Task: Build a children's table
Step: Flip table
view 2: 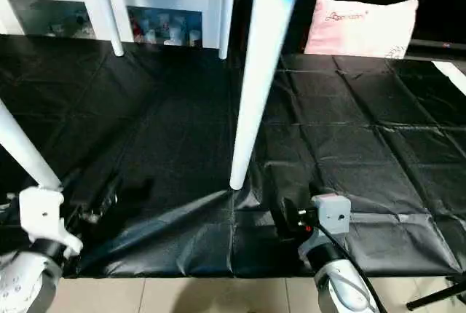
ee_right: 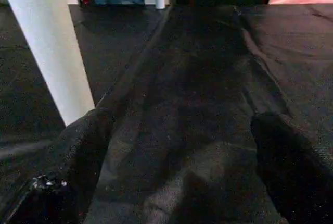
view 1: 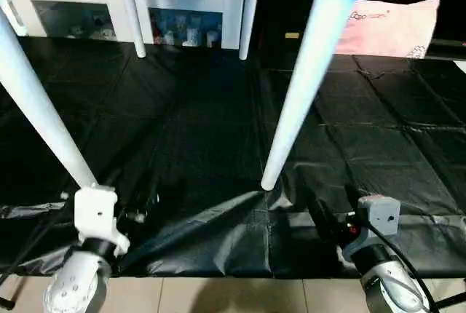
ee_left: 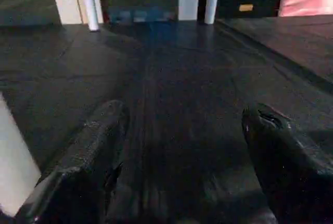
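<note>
Table (view 1: 313, 58) upright on black sheet (view 1: 378, 145); left tool (ee_left: 177, 146), right tool (ee_right: 177, 156) both agape, empty.

A black sheet (view 1: 364, 145) covers the floor, with creases and folds in it. Its near edge ends at a strip of light tiled floor (view 1: 218, 295). The 4 white legs of the children's table (view 1: 298, 87) stand on the sheet. At the far right, a pink cushion (view 1: 389, 29) rests on the sheet's edge.
</note>
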Controlling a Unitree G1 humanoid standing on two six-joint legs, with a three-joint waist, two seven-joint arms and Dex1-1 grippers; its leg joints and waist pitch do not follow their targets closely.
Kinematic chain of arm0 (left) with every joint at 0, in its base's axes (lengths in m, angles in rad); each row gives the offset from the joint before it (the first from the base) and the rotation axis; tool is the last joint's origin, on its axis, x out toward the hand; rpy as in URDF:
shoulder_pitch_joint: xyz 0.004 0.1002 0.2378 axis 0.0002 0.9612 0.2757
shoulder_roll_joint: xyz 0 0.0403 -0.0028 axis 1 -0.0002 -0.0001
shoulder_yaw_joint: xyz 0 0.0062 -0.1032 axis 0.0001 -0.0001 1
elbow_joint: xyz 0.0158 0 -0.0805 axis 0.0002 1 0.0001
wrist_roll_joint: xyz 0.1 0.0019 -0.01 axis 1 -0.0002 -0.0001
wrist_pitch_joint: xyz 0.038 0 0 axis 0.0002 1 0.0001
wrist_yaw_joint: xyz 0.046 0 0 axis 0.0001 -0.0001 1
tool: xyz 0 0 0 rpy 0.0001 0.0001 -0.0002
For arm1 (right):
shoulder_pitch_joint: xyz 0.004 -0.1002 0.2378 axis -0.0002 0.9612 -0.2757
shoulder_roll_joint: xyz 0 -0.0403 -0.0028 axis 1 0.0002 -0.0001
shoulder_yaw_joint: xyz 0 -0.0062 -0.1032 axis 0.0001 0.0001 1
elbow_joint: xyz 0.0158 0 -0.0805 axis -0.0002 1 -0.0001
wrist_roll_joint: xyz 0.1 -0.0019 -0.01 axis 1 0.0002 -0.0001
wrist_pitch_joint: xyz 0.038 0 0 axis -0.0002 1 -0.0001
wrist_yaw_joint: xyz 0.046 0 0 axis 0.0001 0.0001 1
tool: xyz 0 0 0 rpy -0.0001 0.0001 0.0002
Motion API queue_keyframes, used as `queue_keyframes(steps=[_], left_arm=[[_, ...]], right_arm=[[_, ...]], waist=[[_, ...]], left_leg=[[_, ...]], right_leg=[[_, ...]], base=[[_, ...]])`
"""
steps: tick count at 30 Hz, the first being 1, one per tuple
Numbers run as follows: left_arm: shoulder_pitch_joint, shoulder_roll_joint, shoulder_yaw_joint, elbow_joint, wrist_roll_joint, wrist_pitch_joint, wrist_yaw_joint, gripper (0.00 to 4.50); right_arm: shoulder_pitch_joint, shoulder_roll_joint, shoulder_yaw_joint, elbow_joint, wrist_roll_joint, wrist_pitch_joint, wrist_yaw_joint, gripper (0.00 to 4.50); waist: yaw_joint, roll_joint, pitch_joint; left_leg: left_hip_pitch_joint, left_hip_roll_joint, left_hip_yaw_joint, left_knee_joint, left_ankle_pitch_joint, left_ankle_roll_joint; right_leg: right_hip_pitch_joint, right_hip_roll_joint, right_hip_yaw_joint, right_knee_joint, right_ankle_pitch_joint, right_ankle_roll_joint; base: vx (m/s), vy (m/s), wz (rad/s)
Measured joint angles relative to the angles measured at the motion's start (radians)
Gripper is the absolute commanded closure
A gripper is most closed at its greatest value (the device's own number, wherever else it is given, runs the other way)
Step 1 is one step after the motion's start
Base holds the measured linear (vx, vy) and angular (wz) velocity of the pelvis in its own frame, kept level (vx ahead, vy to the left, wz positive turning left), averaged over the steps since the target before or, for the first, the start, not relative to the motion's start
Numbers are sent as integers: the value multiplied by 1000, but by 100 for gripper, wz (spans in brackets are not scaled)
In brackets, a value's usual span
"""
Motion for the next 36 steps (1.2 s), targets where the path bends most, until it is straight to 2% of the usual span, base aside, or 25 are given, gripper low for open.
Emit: queue_keyframes(steps=[6,36], left_arm=[[17,-13,7,9,0,-23,12,62],[19,-14,14,9,0,-29,14,62]], right_arm=[[-11,-13,10,0,2,16,13,0],[-11,-15,18,0,3,24,17,0]], waist=[[1,0,0],[1,0,0]], left_leg=[[5,1,0,0,0,-1],[5,1,0,0,0,-1]], right_leg=[[4,0,0,1,-1,4],[4,0,0,0,-1,4]], base=[[0,0,0],[0,0,0]])
